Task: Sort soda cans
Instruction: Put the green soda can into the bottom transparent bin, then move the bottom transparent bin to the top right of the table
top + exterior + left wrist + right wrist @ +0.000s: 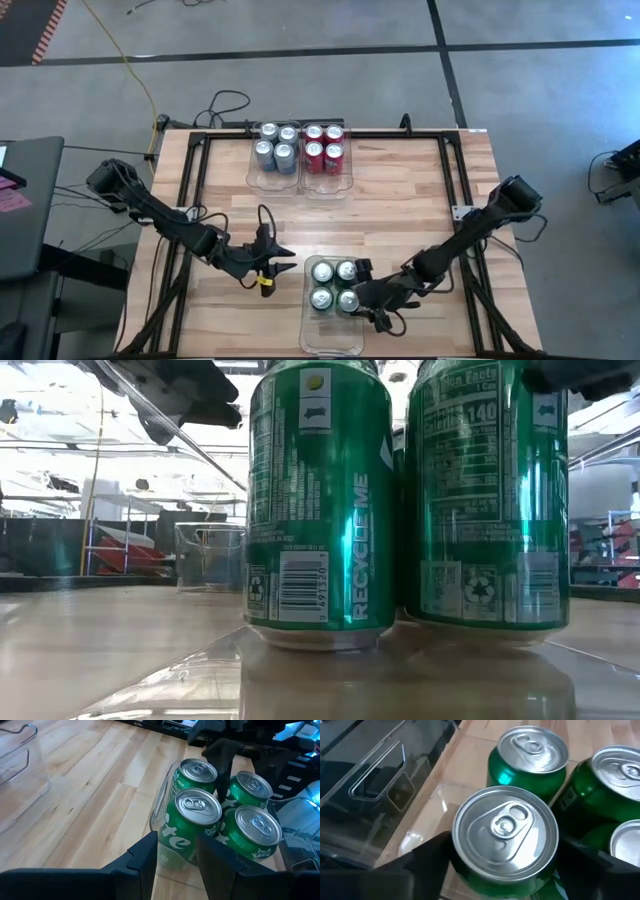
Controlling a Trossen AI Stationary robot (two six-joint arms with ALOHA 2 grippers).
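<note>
Four green soda cans (335, 285) stand upright in the far end of a clear bin (332, 338) near the table's near edge. My right gripper (505, 857) reaches in from the right and is open around the near-right green can (505, 827). My left gripper (177, 865) is open and holds nothing. It hovers just left of that bin, pointing at the cans (197, 807). Several silver-blue cans (275, 145) and several red cans (324, 147) stand in two clear bins at the far side. My right gripper has the near-right green can between its two open fingers, by the upper side wall just under the rim (466, 876). The fingers come from the table's right side. The can is upright, and in the low view its base (490, 630) rests on the bin's floor beside its neighbour.
The near half of the green cans' bin (380, 785) holds nothing. A black frame (200, 150) runs along the table's edges. Bare wood (400, 215) lies between the far bins and the near bin. Cables trail off the far-left corner.
</note>
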